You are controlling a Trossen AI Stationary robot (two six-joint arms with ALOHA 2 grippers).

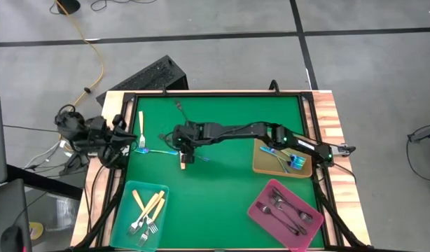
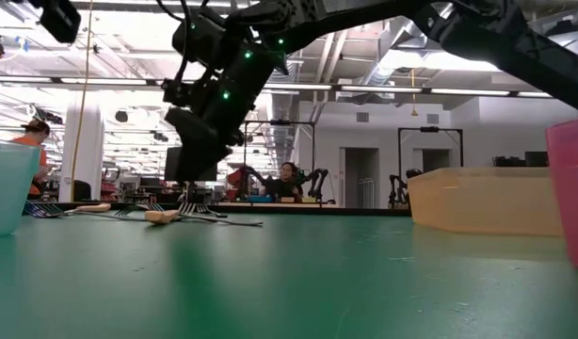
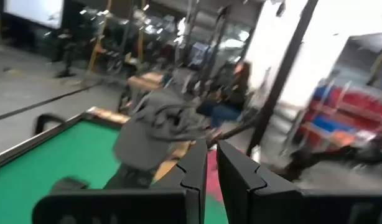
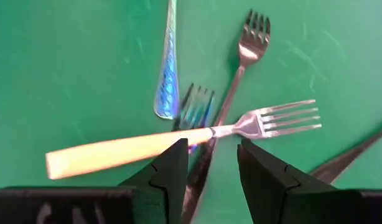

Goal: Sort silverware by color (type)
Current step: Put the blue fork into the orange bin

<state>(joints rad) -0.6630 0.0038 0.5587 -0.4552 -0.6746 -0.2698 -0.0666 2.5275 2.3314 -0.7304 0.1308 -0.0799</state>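
Presently, on the green desk (image 1: 222,175): right end effector (image 4: 213,163) reaches to the middle of the desk, fingers parted and empty, poised directly above a small heap of forks; cream-handled fork (image 4: 178,140) lies crosswise on top of the heap, its neck between the two finger tips as seen from the right wrist; beneath it a dark metal fork (image 4: 241,62), and beside it an iridescent blue handle (image 4: 168,74), with a second iridescent fork's tines showing under the crossing; whether the fingers touch any fork cannot be told. Left end effector (image 3: 211,168) at the desk's left edge, fingers nearly closed, holding nothing. Loose on the desk near the left side: one cream-handled piece (image 1: 140,120) and one iridescent fork (image 1: 146,149). Teal tray (image 1: 128,231), near left corner: several cream-handled forks. Pink tray (image 1: 260,217), near right: dark forks. Tan tray (image 1: 260,166), right side: iridescent blue forks.
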